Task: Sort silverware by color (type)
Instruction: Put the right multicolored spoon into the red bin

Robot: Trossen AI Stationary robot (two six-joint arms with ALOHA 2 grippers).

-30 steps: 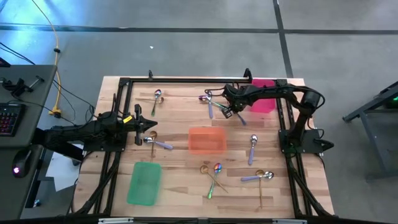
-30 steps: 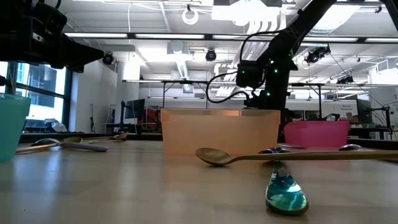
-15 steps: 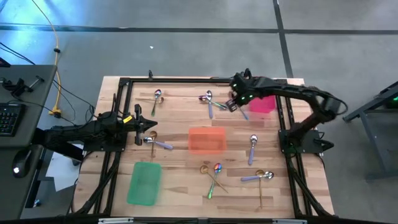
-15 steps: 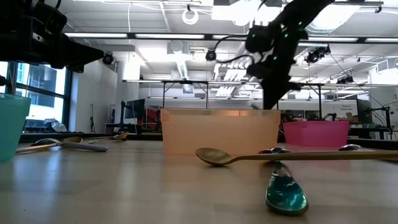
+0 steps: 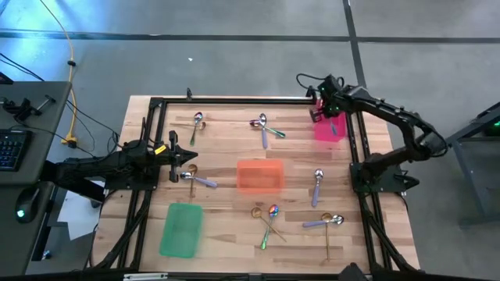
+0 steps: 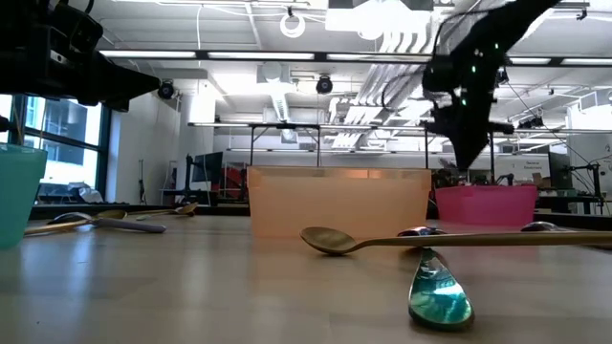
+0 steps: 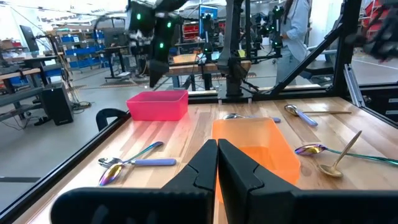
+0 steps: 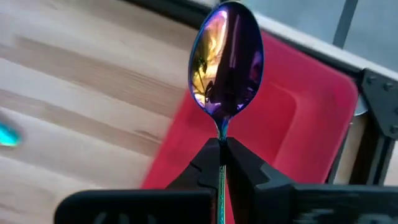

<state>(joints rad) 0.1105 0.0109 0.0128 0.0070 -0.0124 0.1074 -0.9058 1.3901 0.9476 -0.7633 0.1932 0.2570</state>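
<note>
My right gripper (image 5: 327, 115) hangs above the pink tray (image 5: 332, 131) at the far right, shut on an iridescent spoon (image 8: 225, 59). In the low view it stands just over the pink tray's rim (image 6: 486, 194). My left gripper (image 5: 191, 159) waits shut and level at the table's left, holding nothing. Other silverware lies flat on the wood: a pair (image 5: 264, 126) at the far middle, a spoon (image 5: 197, 121) at the far left, a purple-handled spoon (image 5: 316, 184), and gold and rainbow pieces (image 5: 269, 219) near the front. My right gripper pinches the spoon's thin handle (image 8: 222, 138) just below the bowl between its two fingers. They slant steeply down, along the handle. The bowl sticks out past the fingertips, over the pink tray (image 8: 292, 124). The spoon is lifted clear.
An orange tray (image 5: 259, 175) stands mid-table and a green tray (image 5: 181, 229) at the near left. A purple-handled spoon (image 5: 197, 179) lies just in front of my left gripper. A gold spoon (image 6: 430, 240) and a rainbow spoon (image 6: 440, 296) lie close to the low camera.
My right gripper has risen and swung from the far middle of the table toward the right edge, carrying the iridescent spoon. It now hangs over the pink tray. It has stayed shut.
</note>
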